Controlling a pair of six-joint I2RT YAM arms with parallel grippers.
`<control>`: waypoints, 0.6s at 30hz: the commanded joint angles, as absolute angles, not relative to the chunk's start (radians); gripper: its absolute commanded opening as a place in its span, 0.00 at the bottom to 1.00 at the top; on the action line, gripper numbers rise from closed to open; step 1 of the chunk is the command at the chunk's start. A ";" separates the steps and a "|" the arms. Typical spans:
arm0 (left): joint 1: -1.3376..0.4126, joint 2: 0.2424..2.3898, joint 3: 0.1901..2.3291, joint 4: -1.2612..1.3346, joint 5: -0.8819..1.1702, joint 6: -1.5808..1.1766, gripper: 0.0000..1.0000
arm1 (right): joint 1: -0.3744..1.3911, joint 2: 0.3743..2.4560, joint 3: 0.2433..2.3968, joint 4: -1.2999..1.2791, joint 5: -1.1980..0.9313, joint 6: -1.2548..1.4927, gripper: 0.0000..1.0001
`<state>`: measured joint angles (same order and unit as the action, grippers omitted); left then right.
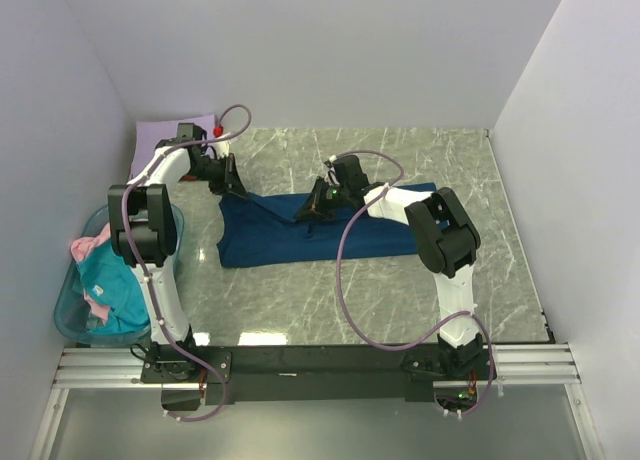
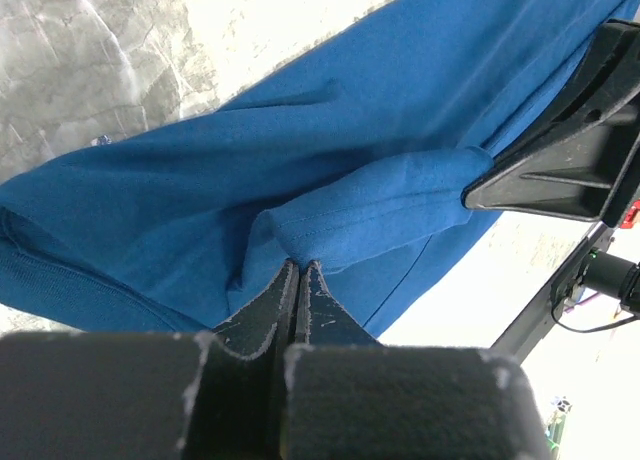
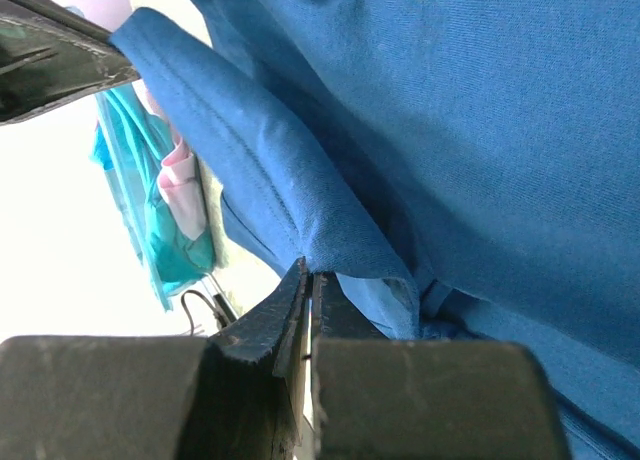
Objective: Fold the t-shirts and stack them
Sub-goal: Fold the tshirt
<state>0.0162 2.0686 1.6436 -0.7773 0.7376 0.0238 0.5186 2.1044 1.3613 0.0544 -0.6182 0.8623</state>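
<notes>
I have left gripper (image 2: 300, 272) and right gripper (image 3: 308, 272) pinched shut on dark blue t-shirt (image 1: 300, 242), left at 12 o'clock edge, right further in, ready to fold toward 6.

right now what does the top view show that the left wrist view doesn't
Only the top view: the basket holding a teal shirt and a pink shirt, a lavender shirt at the far left, and the full outline of the blue shirt. Only the left wrist view: the left gripper shut on a raised fold of it. Both: the blue shirt and the right gripper in from its edge.
</notes>
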 commanded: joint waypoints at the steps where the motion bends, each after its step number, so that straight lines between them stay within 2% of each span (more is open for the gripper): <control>1: 0.009 2.062 1.666 -0.771 0.759 0.015 0.01 | 0.509 2.088 1.370 0.089 -0.640 0.874 0.00; 18: 0.058 1.983 1.523 -0.885 0.704 0.106 0.01 | 0.509 2.072 1.328 0.006 -0.647 0.835 0.00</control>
